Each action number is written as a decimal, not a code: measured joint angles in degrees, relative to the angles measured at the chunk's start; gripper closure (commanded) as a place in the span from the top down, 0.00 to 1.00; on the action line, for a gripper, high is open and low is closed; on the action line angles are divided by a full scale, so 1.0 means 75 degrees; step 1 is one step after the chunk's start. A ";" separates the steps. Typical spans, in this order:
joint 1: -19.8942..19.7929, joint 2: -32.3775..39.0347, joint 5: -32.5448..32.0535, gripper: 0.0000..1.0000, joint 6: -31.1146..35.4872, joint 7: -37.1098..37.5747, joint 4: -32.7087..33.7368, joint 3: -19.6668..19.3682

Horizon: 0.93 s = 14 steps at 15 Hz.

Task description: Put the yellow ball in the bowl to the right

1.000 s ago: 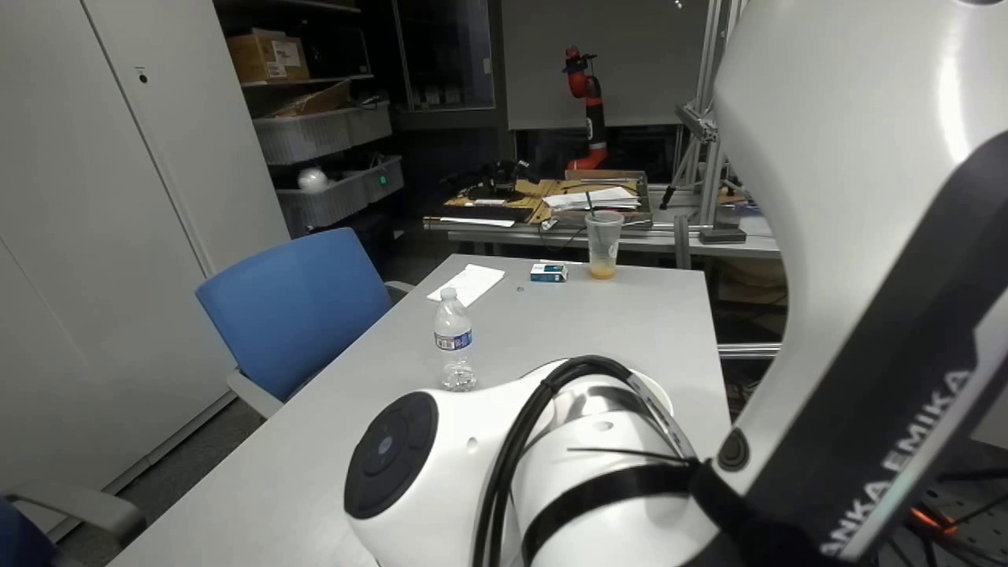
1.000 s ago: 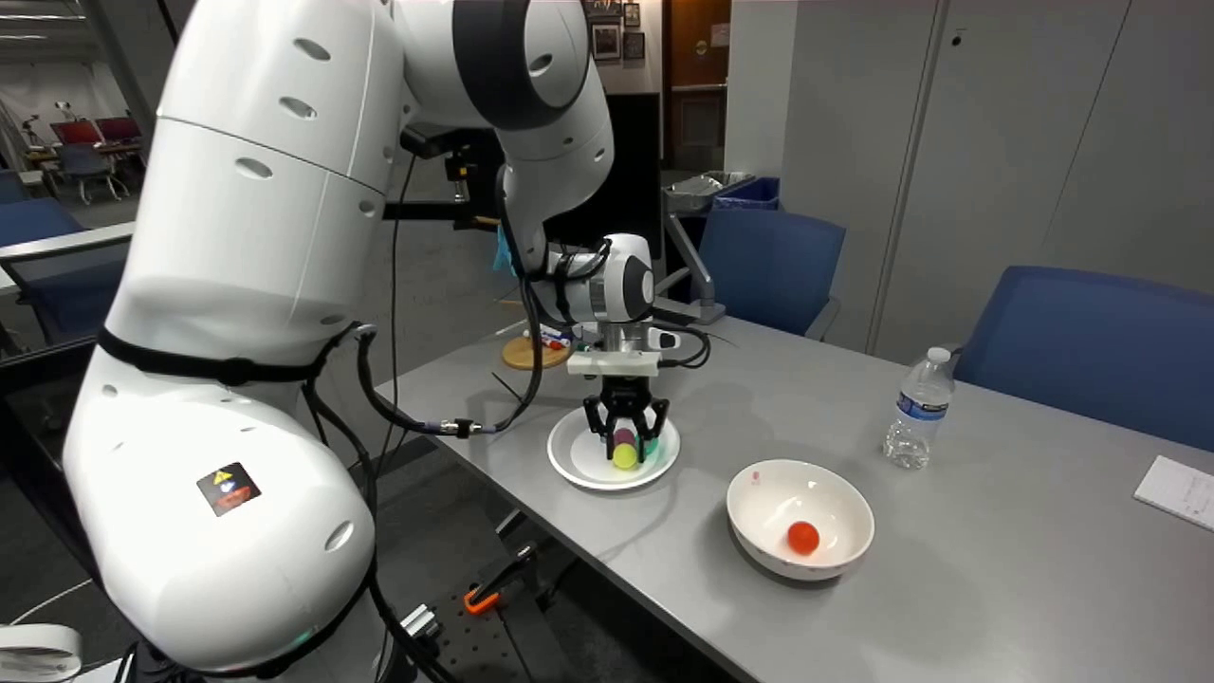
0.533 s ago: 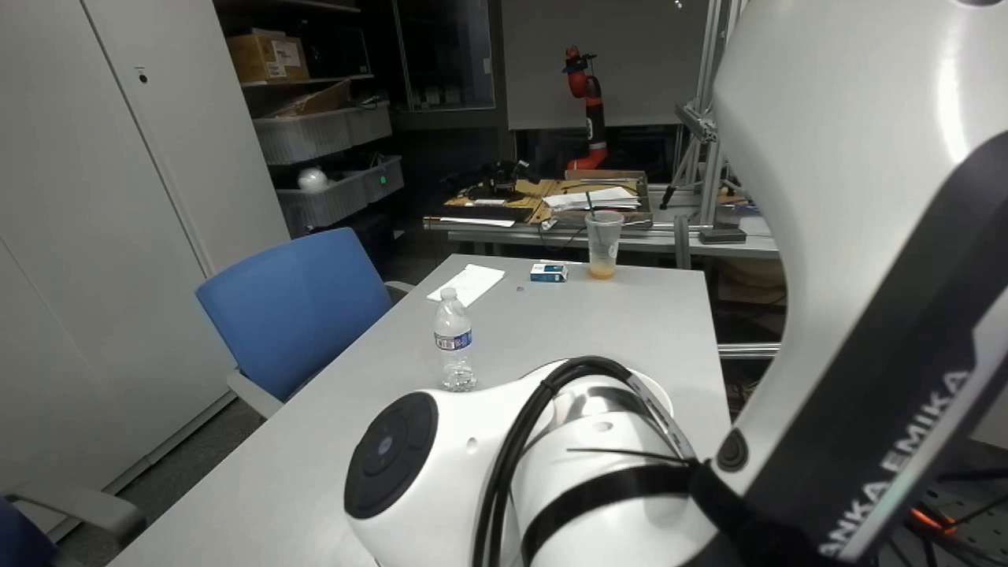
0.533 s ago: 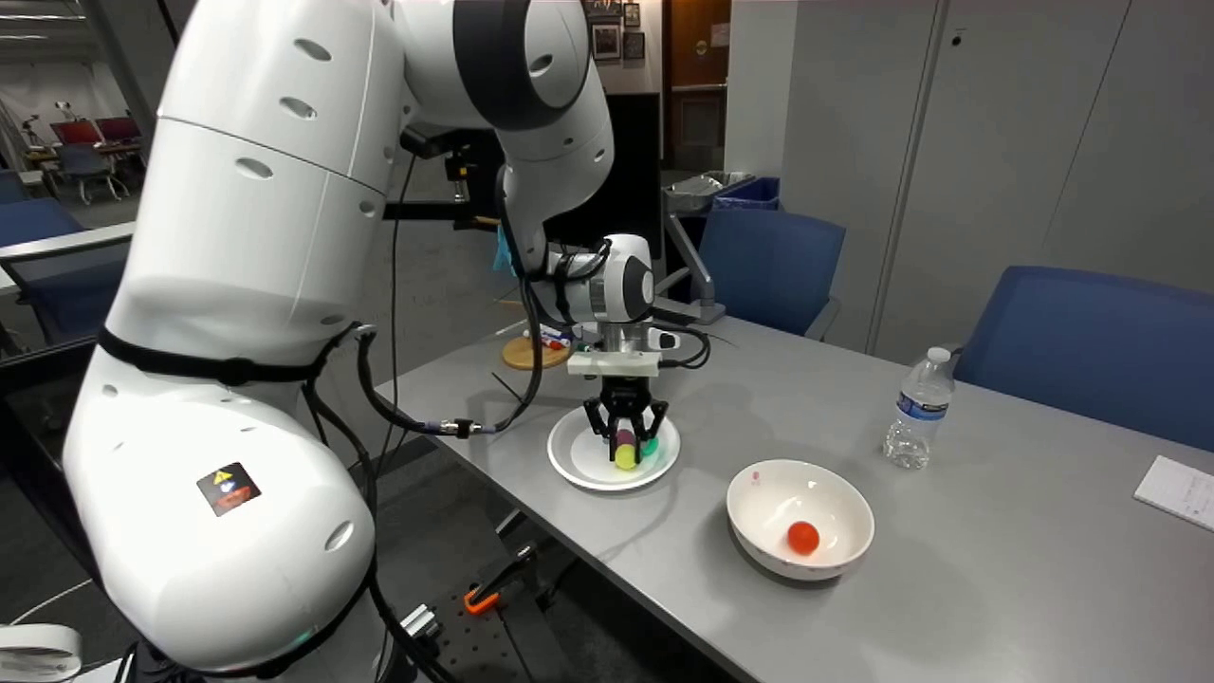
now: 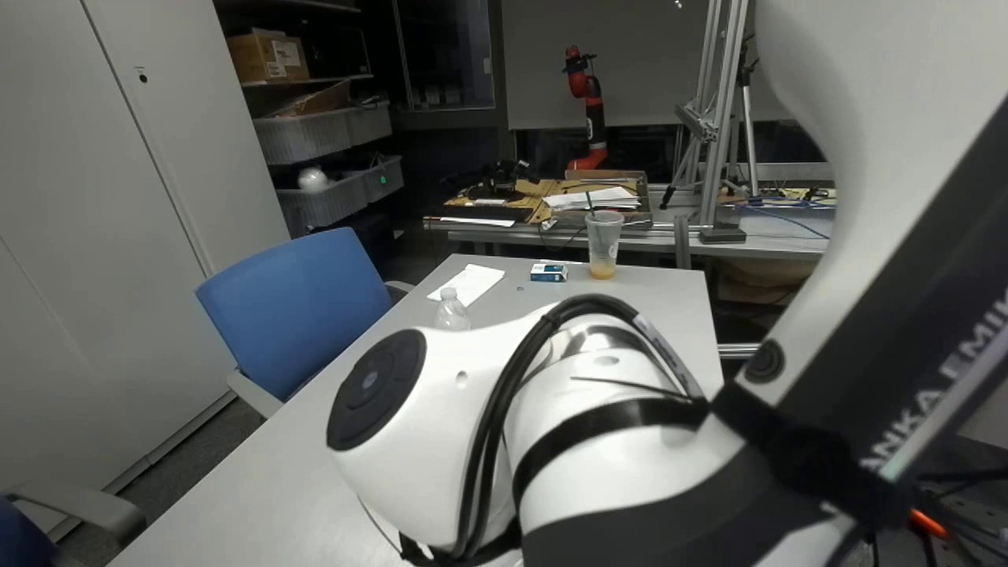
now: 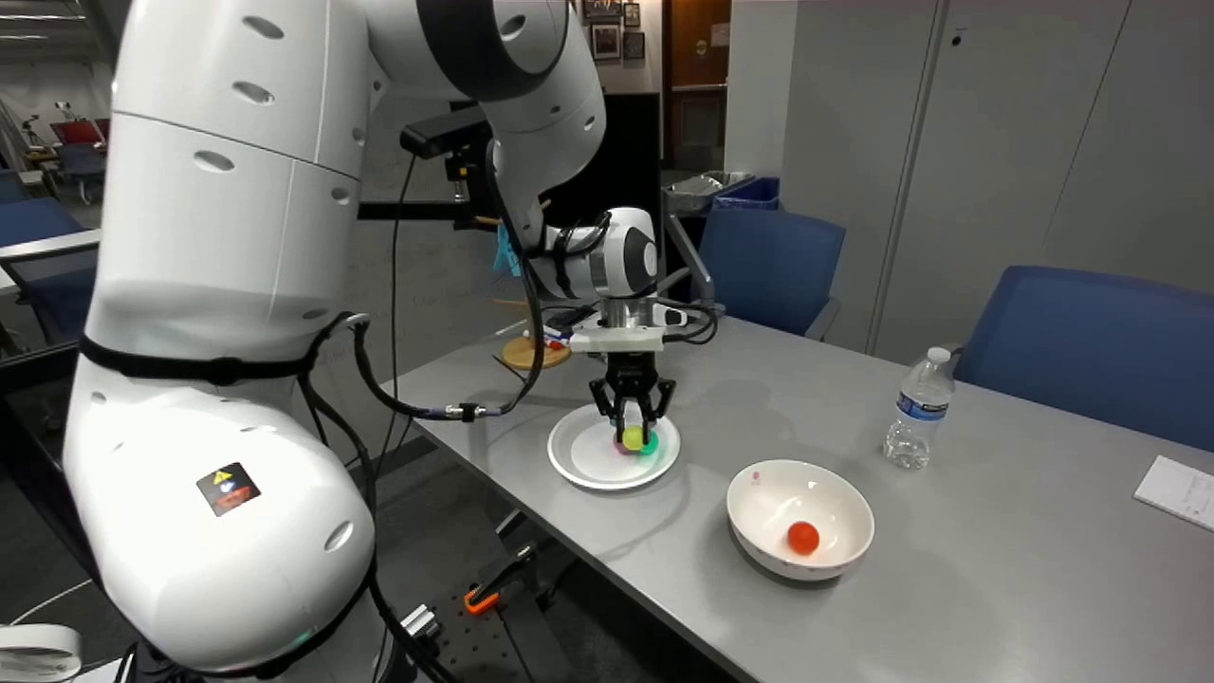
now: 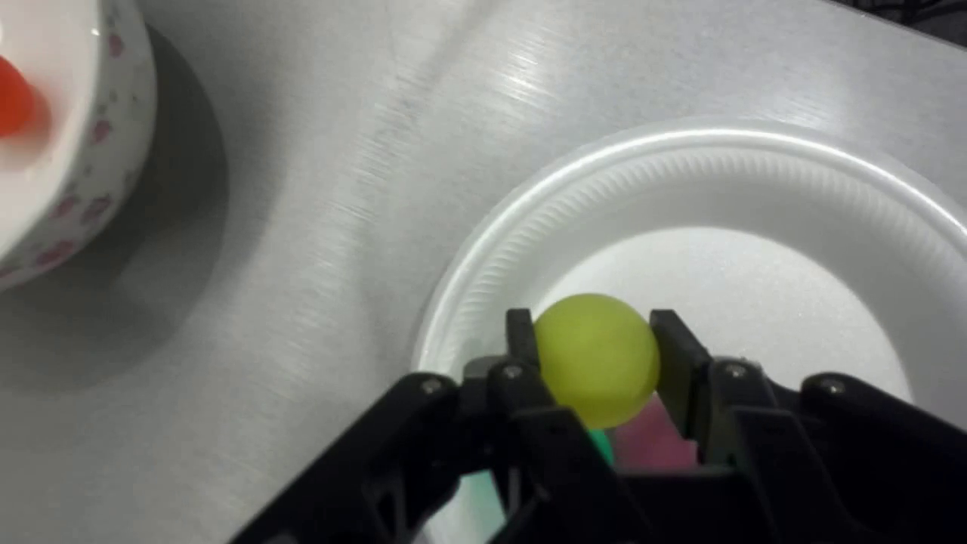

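The gripper pinches the yellow ball between its fingertips, holding it over the white plate, where a pink thing and a green thing show partly hidden behind it. In an exterior view the bowl sits on the table to the right of the plate, apart from it, with a red ball inside, and the clear bottle stands upright beyond the bowl, near a blue chair.

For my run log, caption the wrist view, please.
Yellow ball held between the fingers over a white plate; flowered bowl with a red ball, partly in frame, at upper left.
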 measured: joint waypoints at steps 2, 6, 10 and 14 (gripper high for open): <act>-0.0048 -0.0375 -0.0003 0.16 -0.0125 0.0032 -0.0112 -0.0085; -0.0339 -0.1146 -0.0001 0.16 -0.0174 0.0074 -0.0421 -0.0331; -0.0752 -0.1948 0.0016 0.41 -0.0171 0.0148 -0.0839 -0.0529; -0.0981 -0.2410 0.0016 0.41 -0.0166 0.0254 -0.1096 -0.0641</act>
